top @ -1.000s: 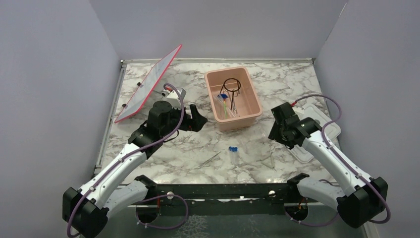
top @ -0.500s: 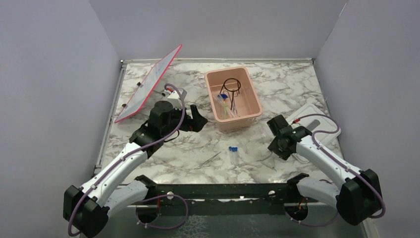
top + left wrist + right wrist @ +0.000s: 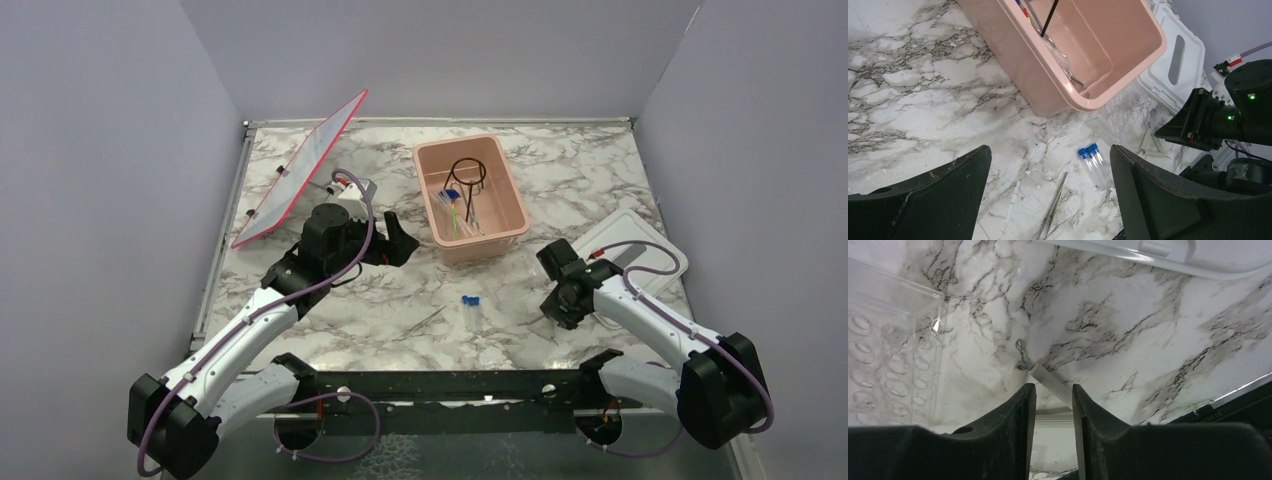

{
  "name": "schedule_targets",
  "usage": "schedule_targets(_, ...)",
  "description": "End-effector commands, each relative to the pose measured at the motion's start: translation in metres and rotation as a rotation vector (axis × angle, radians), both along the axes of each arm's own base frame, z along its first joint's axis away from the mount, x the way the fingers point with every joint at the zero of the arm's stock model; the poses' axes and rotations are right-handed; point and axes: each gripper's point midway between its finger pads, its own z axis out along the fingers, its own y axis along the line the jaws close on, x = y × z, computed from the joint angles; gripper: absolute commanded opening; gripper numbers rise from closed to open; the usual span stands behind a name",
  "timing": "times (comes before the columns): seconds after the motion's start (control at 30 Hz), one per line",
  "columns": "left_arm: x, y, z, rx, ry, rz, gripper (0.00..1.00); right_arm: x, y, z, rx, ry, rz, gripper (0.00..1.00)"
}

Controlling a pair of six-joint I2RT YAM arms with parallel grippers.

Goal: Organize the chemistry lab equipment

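Beside white lid (image 3: 1108, 247): right arm (image 3: 650, 315) low, fingers (image 3: 1013, 430) narrowly parted astride white triangle (image 3: 1050, 382), grip unclear.

pink tub (image 3: 480, 246) ctr, white lid (image 3: 630, 224) r, red-edged panel (image 3: 300, 170) tilted l

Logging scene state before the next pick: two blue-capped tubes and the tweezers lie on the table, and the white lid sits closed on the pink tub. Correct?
Wrong on the lid: the white lid is off the pink tub, lying flat on the table to its right, per the top view. The two blue-capped tubes and the tweezers do lie on the table.
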Motion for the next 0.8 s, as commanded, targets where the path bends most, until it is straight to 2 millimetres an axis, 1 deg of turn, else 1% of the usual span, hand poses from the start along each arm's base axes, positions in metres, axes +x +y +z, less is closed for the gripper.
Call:
schedule_targets(0.0, 0.002, 0.003, 0.005, -0.007, -0.03, 0.018, 0.91, -0.004, 0.005, -0.009, 0.037, 0.005, -0.017, 0.36)
schedule_targets(0.27, 0.003, 0.004, 0.005, -0.003, -0.031, 0.022, 0.91, -0.003, 0.01, -0.025, 0.052, 0.015, 0.011, 0.35)
schedule_targets(0.4, 0.003, 0.004, 0.005, -0.003, -0.033, 0.022, 0.91, 0.006, 0.012, -0.024, 0.046, -0.006, 0.072, 0.35)
schedule_targets(0.43, 0.003, 0.004, 0.005, -0.002, -0.031, 0.023, 0.9, 0.008, 0.014, -0.023, 0.049, -0.018, 0.091, 0.34)
schedule_targets(0.47, 0.003, 0.004, 0.005, -0.002, -0.031, 0.023, 0.91, 0.011, 0.014, -0.022, 0.051, -0.029, 0.101, 0.31)
schedule_targets(0.5, 0.003, 0.004, 0.005, -0.002, -0.031, 0.023, 0.91, 0.011, 0.014, -0.021, 0.048, -0.033, 0.106, 0.26)
schedule_targets(0.53, 0.003, 0.004, 0.005, -0.003, -0.032, 0.023, 0.91, 0.012, 0.012, -0.019, 0.039, -0.036, 0.104, 0.19)
schedule_targets(0.57, 0.003, 0.004, 0.006, -0.003, -0.033, 0.023, 0.91, 0.012, 0.011, -0.017, 0.03, -0.039, 0.1, 0.09)
schedule_targets(0.6, 0.004, 0.004, 0.006, -0.002, -0.032, 0.024, 0.91, 0.012, 0.008, -0.016, 0.016, -0.037, 0.097, 0.04)
schedule_targets(0.63, 0.004, 0.004, 0.005, -0.002, -0.032, 0.024, 0.91, 0.013, 0.005, -0.013, 0.002, -0.041, 0.091, 0.01)
schedule_targets(0.7, 0.004, 0.004, 0.006, -0.003, -0.033, 0.024, 0.91, 0.014, 0.0, -0.005, -0.029, -0.045, 0.081, 0.01)
schedule_targets(0.77, 0.004, 0.004, 0.007, -0.001, -0.036, 0.024, 0.9, 0.016, -0.008, 0.009, -0.067, -0.059, 0.051, 0.01)
